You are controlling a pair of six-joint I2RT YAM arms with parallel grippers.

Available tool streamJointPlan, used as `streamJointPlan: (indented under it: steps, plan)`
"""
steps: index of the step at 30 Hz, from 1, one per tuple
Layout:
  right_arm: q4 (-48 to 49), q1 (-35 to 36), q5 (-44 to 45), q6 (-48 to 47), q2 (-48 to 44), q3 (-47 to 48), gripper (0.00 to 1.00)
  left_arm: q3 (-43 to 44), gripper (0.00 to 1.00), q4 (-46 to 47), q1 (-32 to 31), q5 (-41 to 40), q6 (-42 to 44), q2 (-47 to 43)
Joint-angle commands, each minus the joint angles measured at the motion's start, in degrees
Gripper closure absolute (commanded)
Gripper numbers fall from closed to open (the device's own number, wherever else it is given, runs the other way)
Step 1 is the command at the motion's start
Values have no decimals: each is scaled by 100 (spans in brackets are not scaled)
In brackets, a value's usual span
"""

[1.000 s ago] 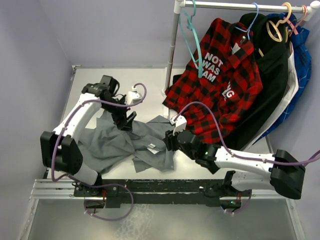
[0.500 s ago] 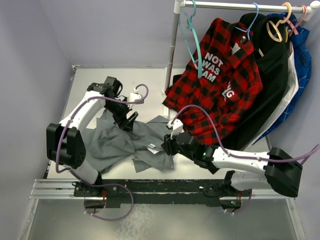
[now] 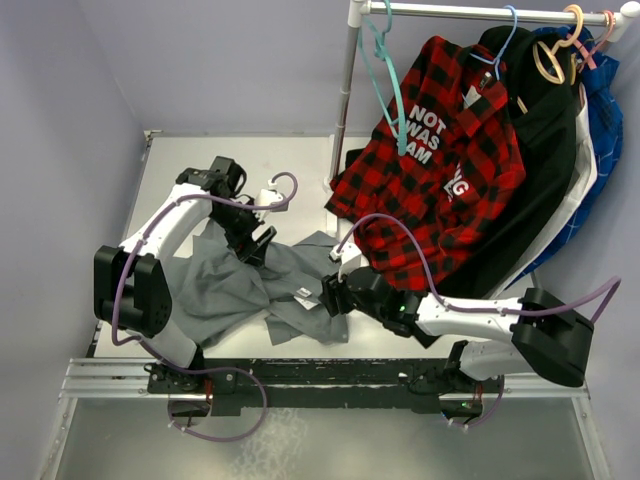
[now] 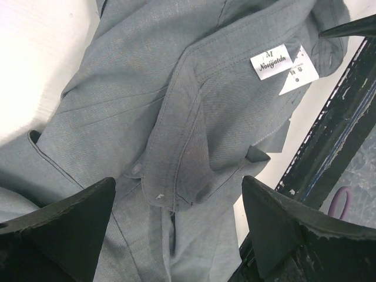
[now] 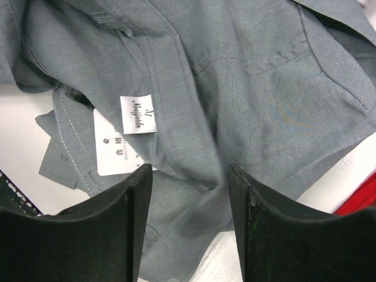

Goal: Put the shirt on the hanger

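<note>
Collar (image 4: 194, 135) of the shirt (image 3: 270, 285), crumpled on the table (image 3: 190, 180), runs between my tools: left gripper (image 3: 255, 243) gapes wide and empty over one end, right gripper (image 3: 327, 295), half spread and empty, sits nearer the label (image 5: 136, 114), and the hanger (image 3: 399, 135) hangs well apart on the rail (image 3: 480, 12).

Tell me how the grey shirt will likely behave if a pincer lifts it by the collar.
Probably floppy: the shirt lies crumpled in soft folds on the table. Lifted by the collar, the rest would likely hang and drag. It looks thin, so a push may bunch it rather than slide it.
</note>
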Motion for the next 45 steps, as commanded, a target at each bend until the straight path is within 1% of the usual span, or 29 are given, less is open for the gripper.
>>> streamJointPlan:
  steps: [1, 5, 7, 8, 13, 14, 20, 25, 27, 30, 34, 38, 41, 45]
  plan:
    - [69, 1, 298, -163, -198, 199, 40, -34, 10, 26, -35, 27, 12, -23]
    - [15, 0, 362, -95, -157, 139, 39, -51, 11, 40, -52, -53, -6, 4]
    - [14, -3, 301, 4, -95, 103, 41, -51, 11, 37, -58, -59, -1, 10]
    - [42, -4, 248, 69, -75, 79, 43, -50, 11, 32, -61, -61, 5, 5]
    - [237, -2, 80, 238, 11, 32, 60, -34, 11, 27, -67, -77, -13, 27]
    - [259, -4, 67, 240, 49, 56, 62, -37, 11, 26, -73, -71, -25, 24]
    - [295, 0, -271, 236, 471, 375, 63, 72, 12, -54, -96, -149, -153, 164]
    - [359, 0, -434, 249, 676, 442, 66, 73, 12, -105, -101, -178, -156, 124]
    - [360, -6, -484, 262, 688, 427, 70, 78, 12, -118, -101, -184, -165, 115]
    - [248, -4, -637, 292, 608, 423, 80, 90, 12, -154, -105, -137, -168, 85]
    - [-200, 3, -322, 143, 59, 465, 89, 120, 12, -202, -100, -111, -168, 51]
    - [-890, 2, 373, 58, -985, 533, 100, 132, 12, -243, -101, -87, -172, 12]
    - [-1403, 2, 725, 35, -1855, 611, 100, 143, 12, -269, -100, -9, -204, 20]
    - [-1889, 0, 876, 91, -2472, 637, 100, 152, 12, -306, -136, 97, -294, 69]
